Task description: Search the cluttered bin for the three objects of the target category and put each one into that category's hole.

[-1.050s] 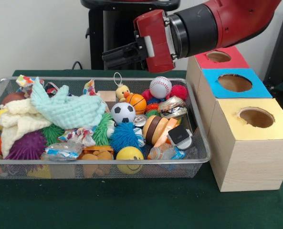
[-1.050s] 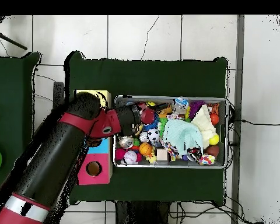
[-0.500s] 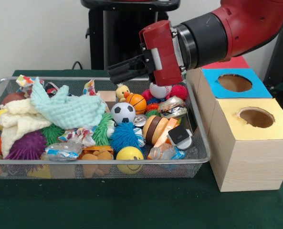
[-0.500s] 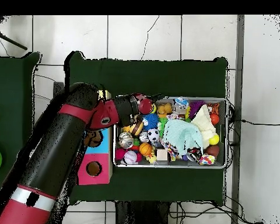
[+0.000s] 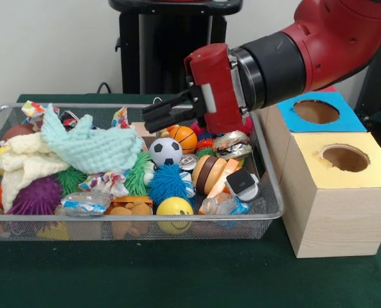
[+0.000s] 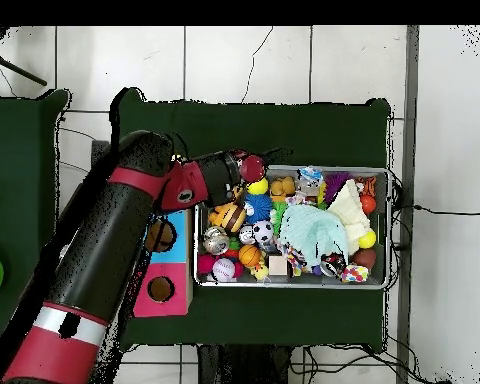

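- The Sawyer arm's gripper hangs above the front edge of the wire-mesh bin, its dark fingers close together with only a narrow slit between them and nothing held.
- The bin is crammed: a soccer ball, a small basketball, a yellow ball, a blue spiky ball, a purple spiky ball and a mint cloth all lie loose inside.
- Beside the bin stand 3 wooden boxes with holes; the yellow box is nearest, the blue box behind it, and the third is hidden behind the arm in the front view.
- Which category is sought cannot be told; the step in hand looks like the search, with the gripper nearest the yellow ball.
- From overhead, the gripper sits at the bin's end next to the boxes.
- The next move likely calls for wider jaws and a descent onto 1 exposed item, clear of its tightly packed neighbours.
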Motion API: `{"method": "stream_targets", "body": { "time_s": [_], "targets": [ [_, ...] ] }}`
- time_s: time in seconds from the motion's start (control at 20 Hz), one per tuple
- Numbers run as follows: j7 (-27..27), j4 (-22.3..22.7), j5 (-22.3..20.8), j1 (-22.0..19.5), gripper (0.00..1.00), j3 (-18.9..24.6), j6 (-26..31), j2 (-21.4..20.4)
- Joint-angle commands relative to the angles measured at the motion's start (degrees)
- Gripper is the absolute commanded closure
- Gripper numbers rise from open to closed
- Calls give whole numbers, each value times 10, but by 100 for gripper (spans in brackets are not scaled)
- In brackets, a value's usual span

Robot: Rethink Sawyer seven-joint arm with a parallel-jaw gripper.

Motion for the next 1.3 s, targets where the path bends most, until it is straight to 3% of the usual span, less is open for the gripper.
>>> {"method": "stream_targets", "body": {
  "time_s": [0.05, 0.35, 0.8, 1.3],
  "targets": [
    [-240, -83, -13, -34, 100, 63, 54, 16],
    [-263, -100, -6, -44, 100, 68, 49, 23],
    [-236, -47, 11, -35, 100, 88, 51, 35],
    [-246, -10, 7, -29, 100, 107, 36, 41]
  ]
}}
